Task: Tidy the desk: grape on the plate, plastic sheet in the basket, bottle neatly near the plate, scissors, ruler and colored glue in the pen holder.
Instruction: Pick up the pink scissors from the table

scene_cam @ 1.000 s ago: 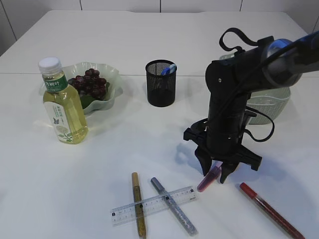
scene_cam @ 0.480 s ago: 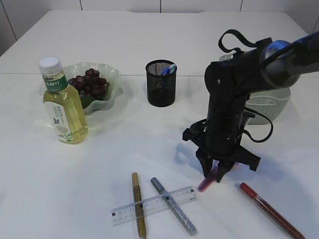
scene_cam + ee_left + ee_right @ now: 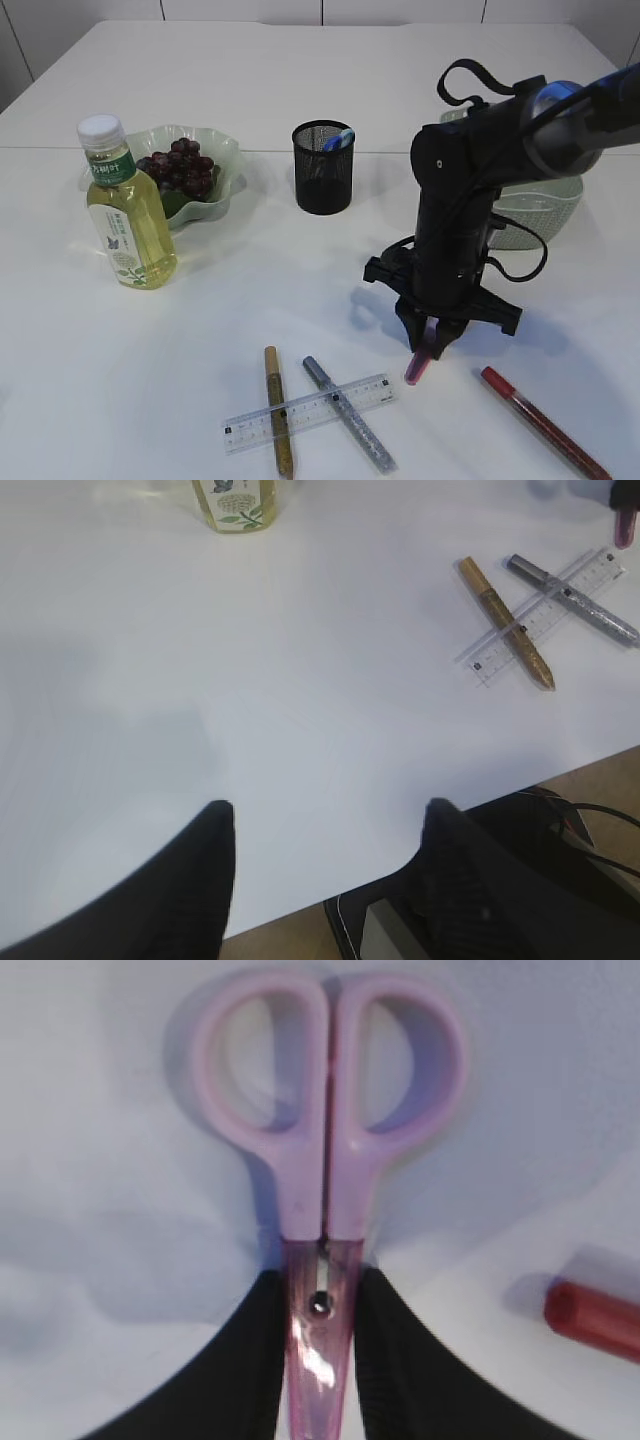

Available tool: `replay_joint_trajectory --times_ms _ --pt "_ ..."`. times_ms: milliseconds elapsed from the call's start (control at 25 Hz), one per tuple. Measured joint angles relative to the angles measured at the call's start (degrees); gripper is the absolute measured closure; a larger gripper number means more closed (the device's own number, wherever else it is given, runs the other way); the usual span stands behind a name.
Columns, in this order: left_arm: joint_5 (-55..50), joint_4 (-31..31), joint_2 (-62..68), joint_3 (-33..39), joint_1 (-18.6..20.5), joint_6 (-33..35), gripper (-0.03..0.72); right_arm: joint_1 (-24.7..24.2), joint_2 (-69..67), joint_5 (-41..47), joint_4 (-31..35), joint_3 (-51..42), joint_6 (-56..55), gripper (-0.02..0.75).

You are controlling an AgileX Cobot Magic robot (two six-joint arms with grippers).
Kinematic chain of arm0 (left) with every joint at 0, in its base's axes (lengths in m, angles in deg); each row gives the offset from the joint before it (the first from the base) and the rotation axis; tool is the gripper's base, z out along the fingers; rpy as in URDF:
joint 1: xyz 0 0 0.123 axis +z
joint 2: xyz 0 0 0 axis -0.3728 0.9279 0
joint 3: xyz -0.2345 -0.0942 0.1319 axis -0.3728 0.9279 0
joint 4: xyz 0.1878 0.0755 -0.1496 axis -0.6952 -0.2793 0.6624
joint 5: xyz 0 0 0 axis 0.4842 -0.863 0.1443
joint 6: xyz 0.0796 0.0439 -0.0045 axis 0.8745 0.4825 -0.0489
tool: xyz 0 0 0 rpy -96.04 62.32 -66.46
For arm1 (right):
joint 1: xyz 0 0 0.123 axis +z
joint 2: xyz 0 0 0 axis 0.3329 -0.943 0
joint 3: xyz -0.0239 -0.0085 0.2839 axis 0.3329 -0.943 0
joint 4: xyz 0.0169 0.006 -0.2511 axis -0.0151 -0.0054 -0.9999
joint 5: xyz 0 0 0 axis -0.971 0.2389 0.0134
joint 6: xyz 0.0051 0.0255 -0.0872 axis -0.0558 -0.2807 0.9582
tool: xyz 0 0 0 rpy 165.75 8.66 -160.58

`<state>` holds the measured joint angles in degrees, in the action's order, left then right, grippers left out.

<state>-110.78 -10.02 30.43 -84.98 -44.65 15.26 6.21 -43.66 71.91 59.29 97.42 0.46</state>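
My right gripper (image 3: pixel 434 340) is shut on the pink scissors (image 3: pixel 420 364), which lie flat on the table, tip toward the front. In the right wrist view the fingers (image 3: pixel 322 1290) clamp the translucent blade cover of the scissors (image 3: pixel 325 1160). The clear ruler (image 3: pixel 310 410) lies at the front across a gold glue pen (image 3: pixel 277 410) and a silver glue pen (image 3: pixel 350 415). A red glue pen (image 3: pixel 545 420) lies at the front right. Grapes (image 3: pixel 180 168) sit on the green plate (image 3: pixel 228 158), with the bottle (image 3: pixel 128 210) upright beside it. My left gripper (image 3: pixel 325 825) is open and empty. No plastic sheet shows.
The black mesh pen holder (image 3: pixel 323 167) stands mid-table with a blue item (image 3: pixel 340 138) inside. A pale green basket (image 3: pixel 540 215) stands behind my right arm. The left wrist view shows the table's front edge (image 3: pixel 330 895) under my left gripper.
My right gripper's fingers have shut on the scissors. The scissors have turned flat on the table, their tip now pointing more straight to the front.
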Motion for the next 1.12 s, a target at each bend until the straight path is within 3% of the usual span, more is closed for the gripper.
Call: replay_joint_trajectory --times_ms 440,1120 --pt "-0.04 0.00 0.00 0.00 0.00 0.00 0.256 0.00 0.00 -2.13 -0.27 0.00 33.97 0.540" --pt "-0.13 -0.11 0.00 0.00 0.00 0.00 0.256 0.12 -0.12 -1.92 -2.55 0.13 46.90 0.540"
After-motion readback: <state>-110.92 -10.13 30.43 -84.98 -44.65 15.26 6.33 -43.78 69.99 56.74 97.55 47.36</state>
